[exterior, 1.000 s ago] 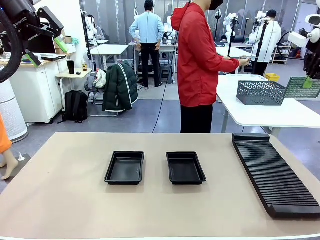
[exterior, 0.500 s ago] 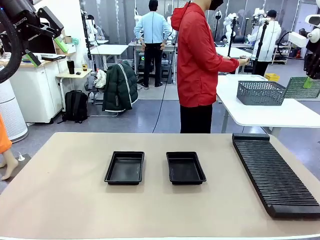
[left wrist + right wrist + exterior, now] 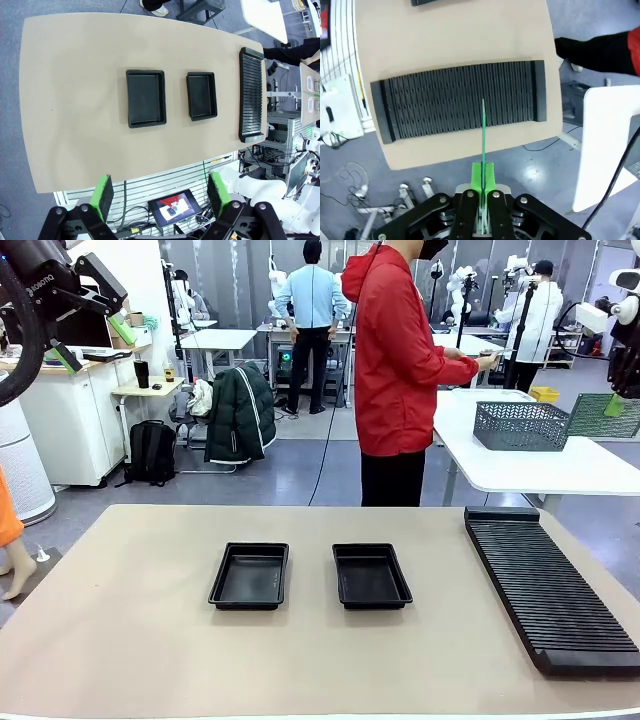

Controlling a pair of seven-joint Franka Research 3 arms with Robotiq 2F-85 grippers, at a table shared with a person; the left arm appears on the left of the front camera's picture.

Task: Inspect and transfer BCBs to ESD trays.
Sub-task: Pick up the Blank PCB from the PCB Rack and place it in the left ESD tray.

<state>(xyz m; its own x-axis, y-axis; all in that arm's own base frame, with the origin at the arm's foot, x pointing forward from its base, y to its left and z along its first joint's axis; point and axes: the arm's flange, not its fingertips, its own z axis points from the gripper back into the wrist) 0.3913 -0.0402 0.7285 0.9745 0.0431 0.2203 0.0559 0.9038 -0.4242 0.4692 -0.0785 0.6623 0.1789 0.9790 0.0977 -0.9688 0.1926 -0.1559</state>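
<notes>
Right wrist view: a BCB (image 3: 483,125) is seen edge-on, pinched between the clenched green pads (image 3: 477,175) of the right gripper (image 3: 483,174), its thin edge rising straight out from between the jaws. The board is held in the air above a long black ribbed rack (image 3: 460,100), which is laid along the right end of the tan table (image 3: 445,30). In the front view the board is carried high at the far right, well apart from the tabletop, and is seen to the right of a grey mesh basket (image 3: 520,425) set on a white table (image 3: 520,470) behind. Near the middle of the tan table the left ESD tray (image 3: 250,575) and the right ESD tray (image 3: 371,575) are placed side by side, apart from each other, and both are shown with bare black floors. The left gripper (image 3: 160,194) is raised high at the left, its jaws released and spread wide. A person (image 3: 400,360) in a red jacket is seen at the far side, turned towards the white table.
</notes>
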